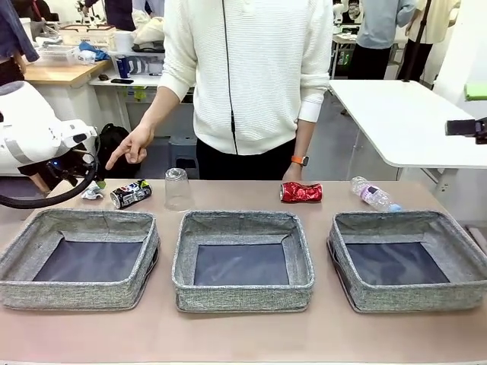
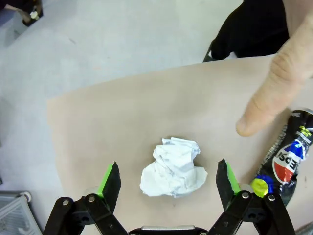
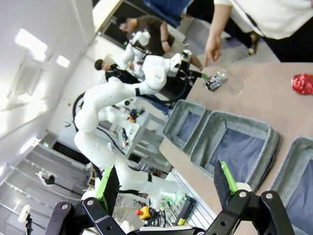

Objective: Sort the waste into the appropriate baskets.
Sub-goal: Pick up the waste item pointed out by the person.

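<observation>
Three baskets stand in a row on the near half of the table (image 1: 243, 334): left basket (image 1: 76, 293), middle basket (image 1: 243, 295) and right basket (image 1: 415, 298), their dark bottoms showing. The crumpled white paper wad (image 2: 173, 167) lies at twelve o'clock of the left basket. The left gripper (image 2: 167, 171) hangs over it, fingers spread wide and clear of it on both sides. At the wad's three o'clock lies the dark printed can (image 1: 130, 194), then the clear plastic cup (image 1: 177, 188), mouth down. The person's hand (image 1: 135, 144) points a finger down between wad and can. The crushed red can (image 1: 301, 192) is at one o'clock of the middle basket, the clear pink-labelled bottle (image 1: 374, 195) at eleven o'clock of the right basket. The right gripper (image 3: 166, 172) is spread and empty, raised off the table
</observation>
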You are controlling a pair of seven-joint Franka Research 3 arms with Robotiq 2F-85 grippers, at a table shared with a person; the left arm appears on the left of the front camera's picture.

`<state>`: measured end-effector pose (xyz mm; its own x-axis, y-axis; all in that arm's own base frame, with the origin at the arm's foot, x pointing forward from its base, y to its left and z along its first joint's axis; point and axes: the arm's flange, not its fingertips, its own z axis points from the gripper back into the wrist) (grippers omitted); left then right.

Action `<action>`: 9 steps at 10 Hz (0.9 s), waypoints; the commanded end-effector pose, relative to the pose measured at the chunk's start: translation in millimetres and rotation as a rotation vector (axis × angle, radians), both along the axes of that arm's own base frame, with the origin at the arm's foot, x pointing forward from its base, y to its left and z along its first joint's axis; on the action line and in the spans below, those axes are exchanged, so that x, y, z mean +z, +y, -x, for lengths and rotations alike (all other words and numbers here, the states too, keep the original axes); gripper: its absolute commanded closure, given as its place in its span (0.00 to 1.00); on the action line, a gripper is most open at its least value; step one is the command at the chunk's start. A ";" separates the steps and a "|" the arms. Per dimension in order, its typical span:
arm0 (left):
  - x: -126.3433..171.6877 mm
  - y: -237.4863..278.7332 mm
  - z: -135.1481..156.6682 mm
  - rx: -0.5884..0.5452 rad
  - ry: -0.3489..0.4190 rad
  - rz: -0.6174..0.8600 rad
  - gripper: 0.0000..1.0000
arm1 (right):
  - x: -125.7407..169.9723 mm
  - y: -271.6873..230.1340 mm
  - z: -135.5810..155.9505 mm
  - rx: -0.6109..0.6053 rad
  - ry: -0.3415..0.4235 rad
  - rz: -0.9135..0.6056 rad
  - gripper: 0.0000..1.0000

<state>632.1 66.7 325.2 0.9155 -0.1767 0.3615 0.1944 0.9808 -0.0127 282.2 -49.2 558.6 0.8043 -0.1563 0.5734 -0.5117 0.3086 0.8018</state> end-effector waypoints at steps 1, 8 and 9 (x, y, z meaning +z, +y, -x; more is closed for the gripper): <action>-3.9 5.0 -13.3 -0.030 0.026 0.014 0.00 | 2.4 0.7 -3.9 0.004 -0.035 -0.013 0.00; -19.2 2.9 -12.8 -0.062 0.222 0.012 0.00 | 2.4 0.7 -3.9 0.004 -0.035 -0.013 0.00; -18.8 3.1 -13.5 -0.063 0.222 0.000 0.00 | 2.4 0.7 -3.9 0.004 -0.035 -0.013 0.00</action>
<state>640.5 65.4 306.5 0.9547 -0.2337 0.1843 0.2506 0.9653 -0.0740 282.1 -49.6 558.9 0.8039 -0.1566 0.5738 -0.5121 0.3087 0.8016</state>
